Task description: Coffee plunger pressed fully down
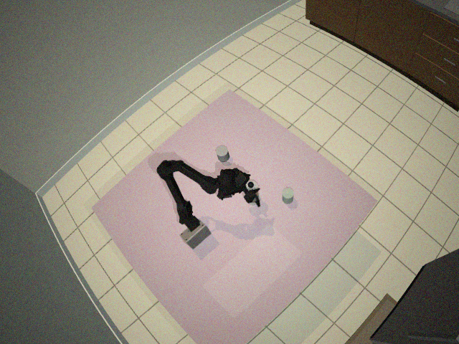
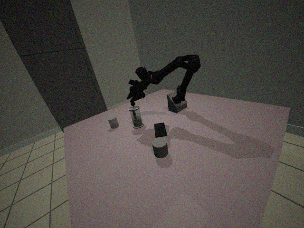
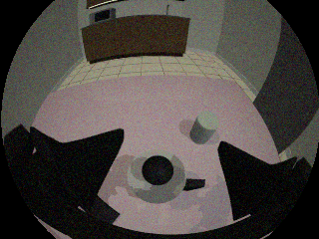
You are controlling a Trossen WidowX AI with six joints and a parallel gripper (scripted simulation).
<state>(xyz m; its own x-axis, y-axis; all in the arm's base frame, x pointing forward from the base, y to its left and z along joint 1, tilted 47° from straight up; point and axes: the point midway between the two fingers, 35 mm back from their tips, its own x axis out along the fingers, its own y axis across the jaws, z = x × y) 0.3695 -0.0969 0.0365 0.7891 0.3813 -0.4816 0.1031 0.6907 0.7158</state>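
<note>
While the end effector (image 3: pixel 159 159) hangs wide open, nothing's gripped!
Coffee press (image 2: pixel 136 118) stands upright below it, knob (image 3: pixel 158 169) between the spread fingers.

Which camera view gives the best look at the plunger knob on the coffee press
The wrist view: the plunger knob sits centred between the open gripper's fingers. The exterior view shows it small and dim from the side; the top view shows only a speck beside the arm.
</note>
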